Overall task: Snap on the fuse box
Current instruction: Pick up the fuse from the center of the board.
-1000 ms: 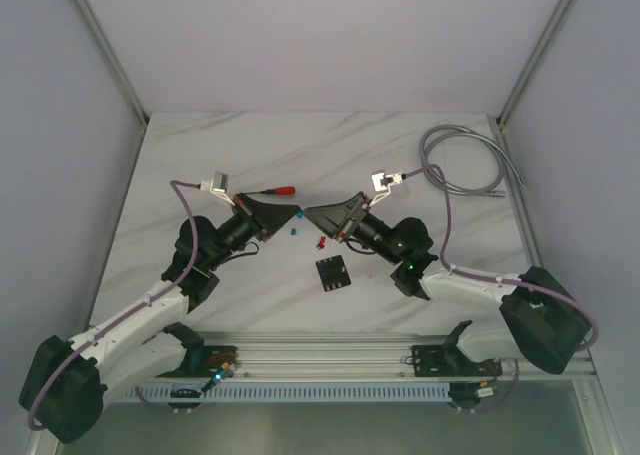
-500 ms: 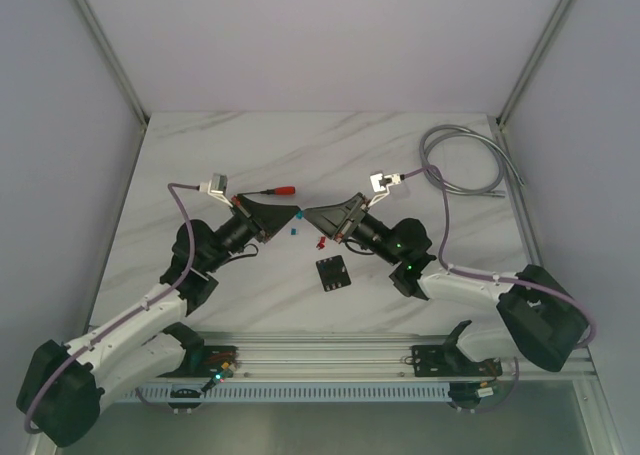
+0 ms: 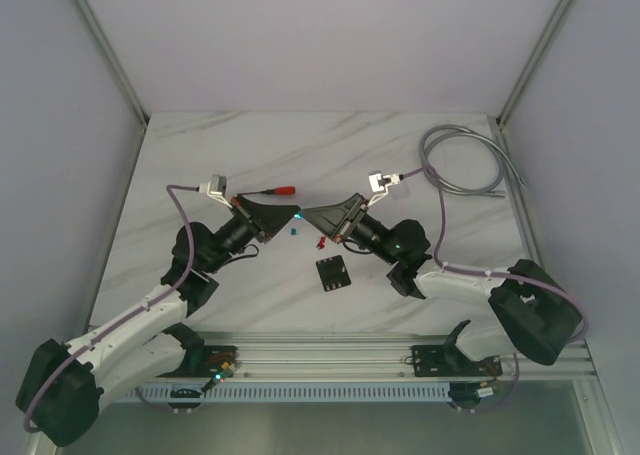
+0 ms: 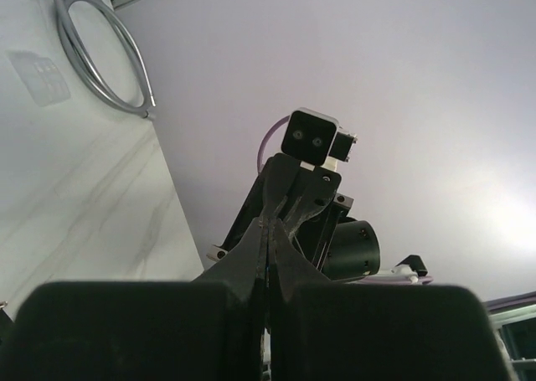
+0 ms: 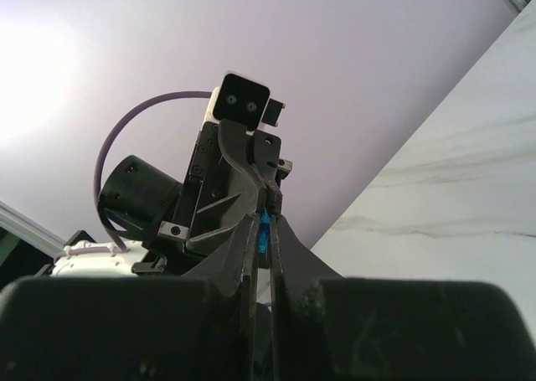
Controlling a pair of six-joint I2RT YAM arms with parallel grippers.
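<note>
left gripper (image 3: 291, 213): jaws pressed together, tip held against right gripper (image 3: 308, 216) | right: pinched on blue fuse (image 5: 265, 222), likely for regrip | fuse box (image 3: 332, 274): laid flat, unheld, 5 o'clock of tips

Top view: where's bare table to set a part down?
Free: far strip beyond the screwdriver, left of the cable coil; near patch between fuse box and rail. Crowded: centre, left pincer meeting right pincer by loose fuses.
</note>
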